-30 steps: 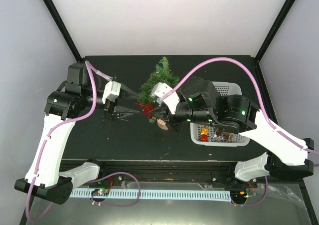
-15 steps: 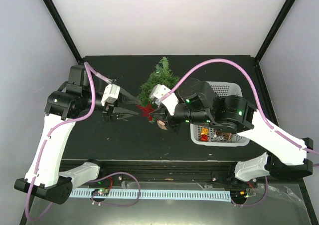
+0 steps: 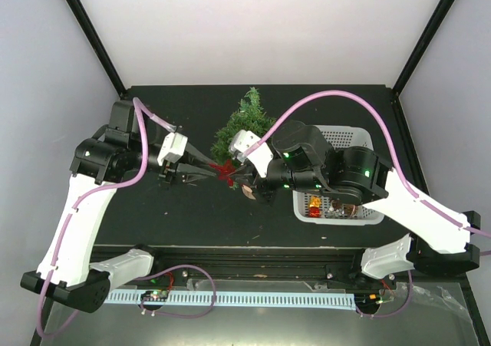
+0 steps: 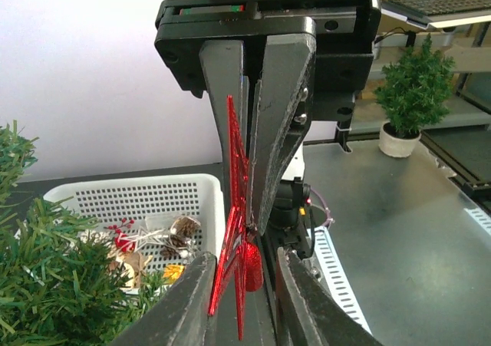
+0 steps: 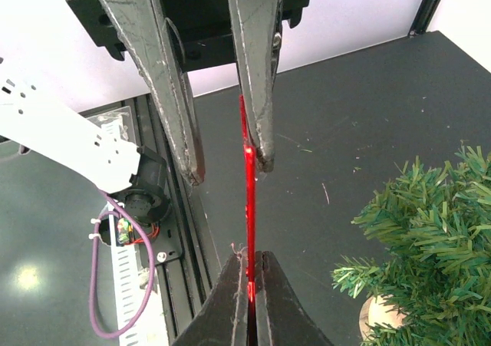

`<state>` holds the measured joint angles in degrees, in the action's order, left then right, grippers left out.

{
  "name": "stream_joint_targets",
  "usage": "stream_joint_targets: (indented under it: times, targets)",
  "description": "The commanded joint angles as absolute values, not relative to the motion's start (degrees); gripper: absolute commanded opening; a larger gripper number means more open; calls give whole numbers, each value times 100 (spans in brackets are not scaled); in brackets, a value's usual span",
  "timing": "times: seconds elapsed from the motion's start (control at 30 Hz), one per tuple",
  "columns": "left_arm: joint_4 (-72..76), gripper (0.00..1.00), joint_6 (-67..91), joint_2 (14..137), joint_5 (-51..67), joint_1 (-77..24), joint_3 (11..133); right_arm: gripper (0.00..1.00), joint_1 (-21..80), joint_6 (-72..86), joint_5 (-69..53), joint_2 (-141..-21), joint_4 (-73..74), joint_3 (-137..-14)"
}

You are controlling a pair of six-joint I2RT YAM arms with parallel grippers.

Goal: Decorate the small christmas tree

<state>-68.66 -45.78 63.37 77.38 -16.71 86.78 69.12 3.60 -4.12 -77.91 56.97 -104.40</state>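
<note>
at the left, the left gripper (image 5: 228, 168) has its jaws spread. the red star (image 5: 248, 208) sits edge-on between them and lies against one finger. the right gripper (image 5: 248, 263) is clenched on the star's other end. we read this as a pass between the arms, though we cannot tell which way. if the left is to take it, we would close its jaws flat on the star's faces before the right lets go. we would also keep both wrists in line so the thin star does not twist. just behind the star stands the small christmas tree (image 3: 245, 122), mid-table, with the white basket (image 3: 349, 136) of ornaments beside it. the table (image 3: 153, 215) is matte black, boxed in by pale walls and black struts.
</note>
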Motion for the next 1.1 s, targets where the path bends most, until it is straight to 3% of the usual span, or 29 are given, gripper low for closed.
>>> stream_joint_targets:
  times: [0.0, 0.17, 0.43, 0.53, 0.63, 0.7, 0.87, 1.07]
  targets:
    - [-7091, 21, -4823, 6419, 7893, -1761, 8933, 1, 6940, 411, -388, -7846, 5673, -10511]
    - [-7126, 2, -4863, 6421, 7812, -1834, 8971, 1, 6943, 405, -382, -7845, 5690, -10529]
    - [-6785, 2, -4525, 6377, 7655, -1854, 9033, 3, 6943, 454, -198, -7802, 5698, -10562]
    - [-6166, 2, -3934, 6264, 7454, -1847, 9022, 13, 6943, 473, -64, -7698, 5653, -10564]
    - [-5622, 2, -3360, 6148, 7323, -1837, 9010, 41, 6937, 515, 64, -7558, 5606, -10564]
    - [-5366, 2, -3097, 6146, 7283, -1825, 9024, 51, 6942, 526, 173, -7439, 5535, -10533]
    - [-4967, 1, -2687, 6260, 7205, -1787, 9187, 61, 6940, 592, 316, -6976, 5088, -10109]
    - [-3977, 2, -1467, 6676, 6337, -1625, 9897, 63, 6943, 754, 743, -6216, 4464, -9478]
